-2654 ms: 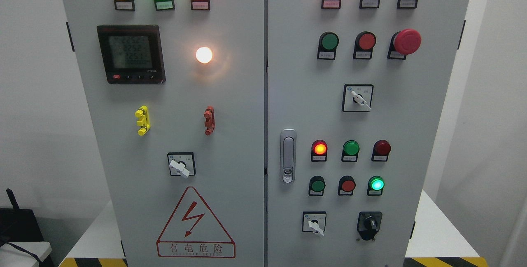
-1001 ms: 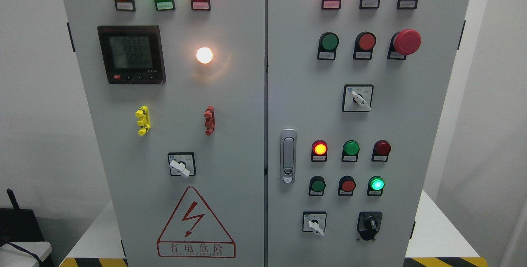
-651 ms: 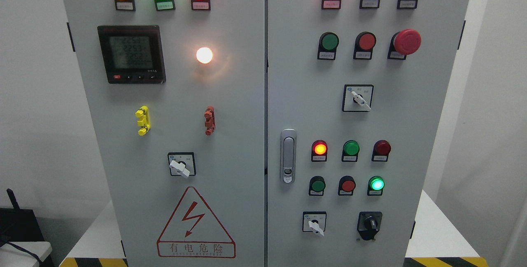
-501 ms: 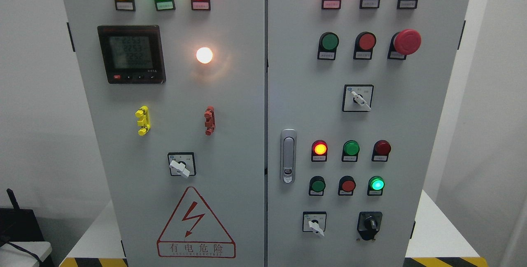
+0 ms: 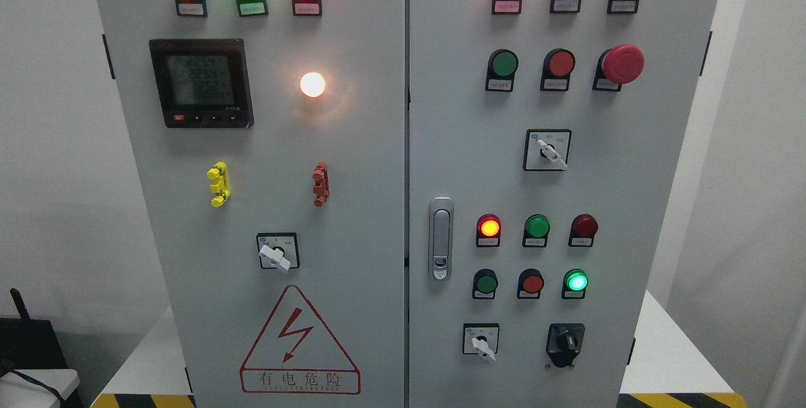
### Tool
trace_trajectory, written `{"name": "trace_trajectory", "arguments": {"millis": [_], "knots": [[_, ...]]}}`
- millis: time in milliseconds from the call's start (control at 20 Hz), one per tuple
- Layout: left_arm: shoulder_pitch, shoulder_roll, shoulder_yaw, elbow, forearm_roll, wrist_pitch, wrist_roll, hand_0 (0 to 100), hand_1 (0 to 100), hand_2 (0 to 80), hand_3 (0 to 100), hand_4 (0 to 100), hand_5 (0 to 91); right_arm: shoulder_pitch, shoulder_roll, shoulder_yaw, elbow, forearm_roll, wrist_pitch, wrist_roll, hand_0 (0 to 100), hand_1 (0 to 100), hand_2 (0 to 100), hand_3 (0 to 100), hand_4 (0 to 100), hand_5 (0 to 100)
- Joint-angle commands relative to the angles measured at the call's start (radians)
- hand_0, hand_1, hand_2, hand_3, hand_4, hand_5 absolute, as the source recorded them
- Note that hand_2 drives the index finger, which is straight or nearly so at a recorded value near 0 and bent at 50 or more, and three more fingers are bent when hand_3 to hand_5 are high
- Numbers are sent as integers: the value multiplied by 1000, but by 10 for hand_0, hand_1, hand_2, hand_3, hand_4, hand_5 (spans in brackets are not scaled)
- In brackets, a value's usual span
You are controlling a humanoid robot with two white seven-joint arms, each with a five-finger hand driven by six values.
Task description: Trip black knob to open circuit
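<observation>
Black knob (image 5: 565,342) upright, low on the cabinet's right door (image 5: 630,206).

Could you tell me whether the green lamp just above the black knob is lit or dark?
Lit. The green lamp glows bright with a pale centre, unlike the dull green button in its row. The black knob sits below it.

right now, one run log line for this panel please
black rotary knob: lower right of grey cabinet door, handle upright | green lamp above it: lit | hands: none in view
</observation>
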Motion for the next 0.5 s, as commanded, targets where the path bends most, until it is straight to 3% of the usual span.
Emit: {"name": "trace_trajectory", "arguments": {"millis": [0,451], "knots": [[-8,0,0,0,-32,0,1,120,389,0,0,0,0,-1,-1,1,-2,0,0,0,0,127,0,170,198,207],[-8,0,0,0,-34,0,1,120,389,0,0,0,0,0,1,1,-2,0,0,0,0,142,0,180,201,208]]}}
